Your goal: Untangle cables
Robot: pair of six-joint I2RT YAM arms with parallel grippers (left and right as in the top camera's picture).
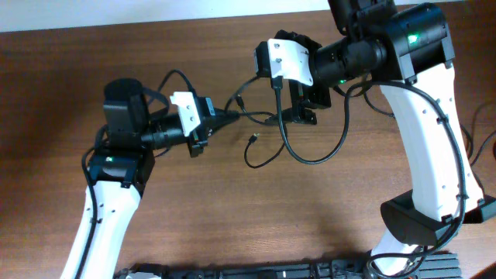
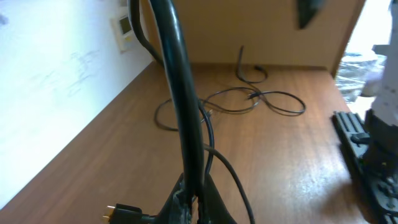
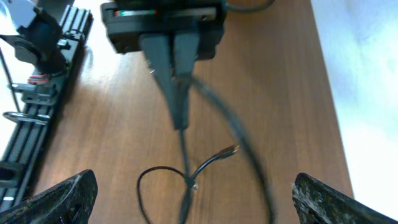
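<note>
The cables hung above the middle of the brown wooden worktop, between the two arms, as thin black cords in loose loops. The left hand reached in from the left, its fingers pressed together on one cord. In the right wrist view that cord ran from the closed fingertips down to a point where the strands crossed. A small loop curled off to one side of the crossing. A short end with a metallic-tipped plug lay on the other side. Overhead, a similar plug hung above the bare wood just beside the loop, apart from both hands. The right hand hung over the far end of the cords with its jaws spread wide and a cord between them, not yet gripped. Its two padded fingers showed only at the bottom corners of its own camera view. From the left wrist, more of the cords lay spread in flat curves farther along the worktop, and another plug with bright prongs showed close beside that hand. A thicker black wire drooped from the right wrist in a wide curve over the worktop and rose back to the arm. A dark rail ran along the near edge.
</note>
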